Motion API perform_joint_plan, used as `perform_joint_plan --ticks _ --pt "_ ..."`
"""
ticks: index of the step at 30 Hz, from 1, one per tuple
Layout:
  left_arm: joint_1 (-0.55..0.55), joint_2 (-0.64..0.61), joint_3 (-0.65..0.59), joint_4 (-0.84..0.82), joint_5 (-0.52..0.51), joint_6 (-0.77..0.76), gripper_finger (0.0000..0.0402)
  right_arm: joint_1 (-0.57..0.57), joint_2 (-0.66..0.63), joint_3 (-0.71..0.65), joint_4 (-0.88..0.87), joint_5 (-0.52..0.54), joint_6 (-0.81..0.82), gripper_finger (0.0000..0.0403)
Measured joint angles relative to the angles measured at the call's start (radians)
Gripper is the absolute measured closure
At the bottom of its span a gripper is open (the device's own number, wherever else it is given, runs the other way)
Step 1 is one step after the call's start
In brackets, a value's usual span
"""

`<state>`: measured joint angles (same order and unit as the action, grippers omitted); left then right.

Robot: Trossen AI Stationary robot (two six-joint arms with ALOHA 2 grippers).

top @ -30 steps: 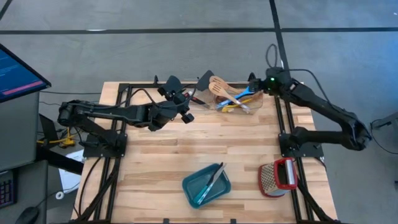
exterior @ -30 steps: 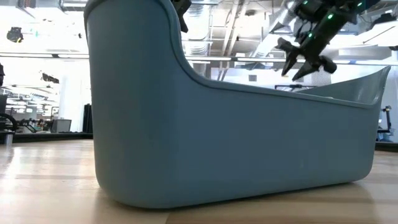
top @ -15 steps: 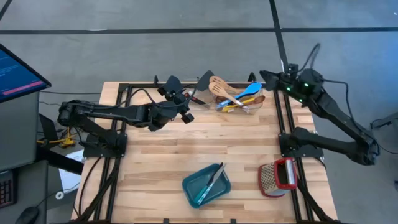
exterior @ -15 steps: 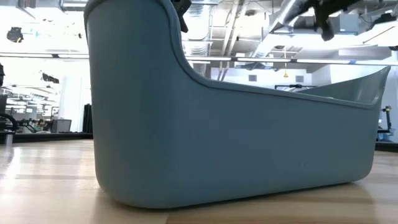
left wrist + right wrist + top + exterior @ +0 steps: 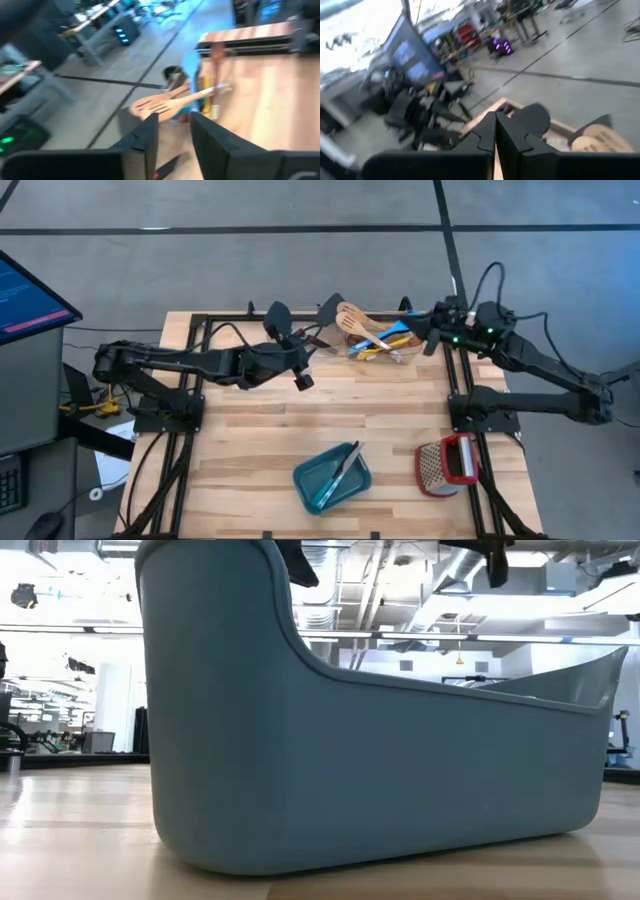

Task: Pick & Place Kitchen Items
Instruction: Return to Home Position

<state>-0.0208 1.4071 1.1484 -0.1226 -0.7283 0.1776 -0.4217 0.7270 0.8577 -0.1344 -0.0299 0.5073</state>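
The kitchen items, with a pale slotted wooden spatula, a blue spoon and yellow and brown handles, lie heaped in a clear container at the table's far edge. Two black spatula heads show just left of it. My left gripper hangs open left of the heap, pointing at it, with nothing between its fingers. My right gripper is shut and empty, raised level at the container's right side.
A teal bin with one slim utensil inside stands near the front edge and fills the low view. A red-handled grater lies at the front right. Bare wood lies between the bin and the container.
My right gripper has risen at the utensil heap's right end, tipping from pointing down to level, and its fingers have shut on nothing. My left gripper has turned a little at the wrist without shifting place.
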Motion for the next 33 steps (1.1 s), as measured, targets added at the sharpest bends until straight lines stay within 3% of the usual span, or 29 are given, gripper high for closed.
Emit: perform_joint_plan --ticks 8,14,21,29,33 --pt "-0.007 -0.066 0.0 0.009 0.216 -0.076 0.039 0.146 0.067 0.0 0.001 0.0 -0.102 0.04" --pt "-0.034 -0.177 0.0 -0.01 0.315 -0.057 0.0397 0.239 0.08 0.0 -0.004 -0.004 -0.235 0.0402" --pt "-0.059 -0.288 0.0 -0.035 0.318 -0.052 0.04 0.318 0.026 0.0 -0.023 -0.029 -0.411 0.0402" --pt "-0.074 -0.41 0.0 -0.209 0.309 -0.034 0.04 0.326 -0.111 0.0 -0.15 -0.016 -0.429 0.0403" --pt "-0.074 -0.491 -0.053 -0.219 0.308 -0.036 0.04 0.326 -0.203 0.0 -0.224 0.033 -0.429 0.0403"
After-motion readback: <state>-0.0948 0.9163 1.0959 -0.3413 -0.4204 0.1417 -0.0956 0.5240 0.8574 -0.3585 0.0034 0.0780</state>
